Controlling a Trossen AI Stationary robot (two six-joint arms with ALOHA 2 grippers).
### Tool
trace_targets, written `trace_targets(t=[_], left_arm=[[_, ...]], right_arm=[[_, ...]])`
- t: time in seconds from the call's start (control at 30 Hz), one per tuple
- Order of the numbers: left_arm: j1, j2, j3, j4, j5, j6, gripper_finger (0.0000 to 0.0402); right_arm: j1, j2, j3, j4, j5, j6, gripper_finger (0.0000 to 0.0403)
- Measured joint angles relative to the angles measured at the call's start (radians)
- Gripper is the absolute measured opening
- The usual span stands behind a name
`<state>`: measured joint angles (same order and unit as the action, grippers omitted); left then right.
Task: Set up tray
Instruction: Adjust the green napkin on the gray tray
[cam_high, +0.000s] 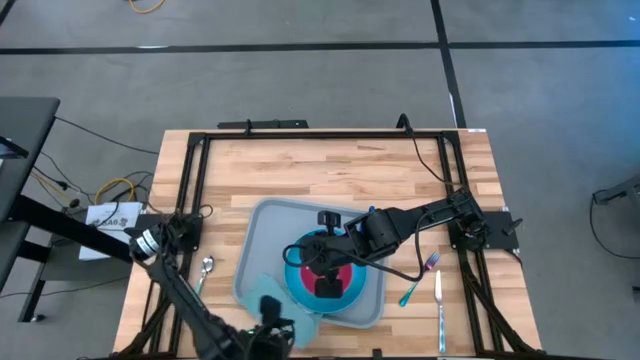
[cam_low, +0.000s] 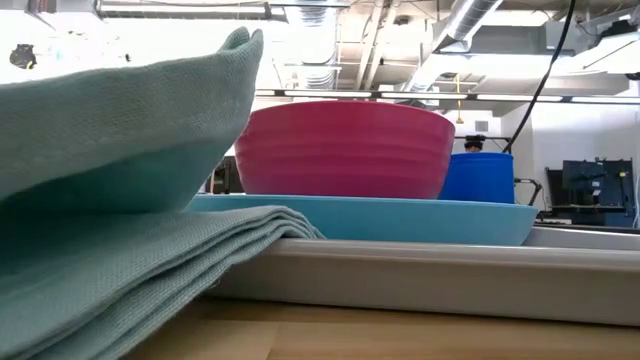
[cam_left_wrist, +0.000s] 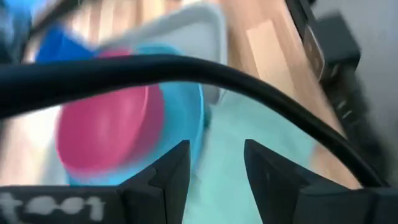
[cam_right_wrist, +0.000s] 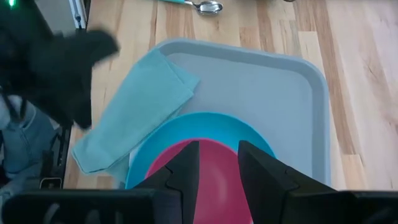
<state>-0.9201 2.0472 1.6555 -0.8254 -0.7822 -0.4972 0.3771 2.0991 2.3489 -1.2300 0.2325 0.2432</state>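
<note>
The grey-blue tray (cam_high: 262, 232) lies mid-table with a round blue plate (cam_high: 300, 290) on it, and a pink bowl (cam_right_wrist: 217, 186) stands on the plate. A light-teal folded napkin (cam_right_wrist: 140, 112) lies over the tray's near left corner, partly on the tray, partly on the table. My left gripper (cam_left_wrist: 214, 168) hangs open just above the napkin, nothing between its fingers. My right gripper (cam_right_wrist: 217, 165) hovers open well above the bowl.
A spoon (cam_high: 205, 268) lies on the table left of the tray. A fork (cam_high: 425, 275) and a knife (cam_high: 440, 310) lie to its right. A blue cup (cam_low: 478, 178) stands behind the bowl. The far third of the wooden table (cam_high: 330, 165) is bare.
</note>
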Motion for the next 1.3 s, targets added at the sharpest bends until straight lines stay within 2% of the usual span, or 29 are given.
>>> trace_targets(t=[0.1, 0.17, 0.27, 0.43, 0.53, 0.63, 0.7, 0.9, 1.03, 1.2, 1.3], left_arm=[[-0.038, -0.002, 0.013, -0.101, 0.005, -0.413, 0.0138], [-0.057, -0.002, 0.012, -0.164, 0.069, -0.694, 0.0134], [-0.089, -0.002, -0.004, -0.242, 0.135, -0.995, 0.0127], [-0.135, -0.001, -0.06, -0.382, 0.154, -1.323, 0.0114], [-0.154, -0.001, -0.112, -0.45, 0.249, -1.462, 0.0108], [-0.176, -0.001, -0.171, -0.438, 0.288, -1.596, 0.0107], [-0.192, 0.0, -0.195, -0.432, 0.264, -1.689, 0.0106], [-0.184, 0.0, -0.208, -0.413, 0.22, -1.74, 0.0106], [-0.156, 0.0, -0.207, -0.404, 0.161, -1.69, 0.0106], [-0.122, 0.0, -0.207, -0.398, 0.215, -1.554, 0.0106], [-0.101, 0.0, -0.207, -0.38, 0.227, -1.536, 0.0106]], right_arm=[[0.0, 0.0, 0.0, -0.014, 0.0, 0.0, 0.0102], [0.0, 0.0, 0.0, -0.023, 0.001, 0.001, 0.0102], [0.0, 0.0, 0.0, -0.026, 0.001, 0.003, 0.0102], [0.0, 0.0, 0.0, -0.042, 0.001, 0.047, 0.0102], [0.0, 0.0, 0.0, -0.057, 0.001, 0.064, 0.0102], [0.001, 0.0, 0.0, -0.065, 0.001, 0.072, 0.0102], [0.001, 0.0, 0.0, -0.065, 0.002, 0.072, 0.0102], [-0.002, 0.0, 0.0, -0.065, 0.005, 0.046, 0.0102], [-0.006, 0.0, 0.0, -0.063, 0.004, 0.014, 0.0102], [-0.008, 0.0, 0.0, -0.062, 0.005, 0.009, 0.0102], [-0.007, 0.0, 0.0, -0.061, 0.005, -0.007, 0.0102]])
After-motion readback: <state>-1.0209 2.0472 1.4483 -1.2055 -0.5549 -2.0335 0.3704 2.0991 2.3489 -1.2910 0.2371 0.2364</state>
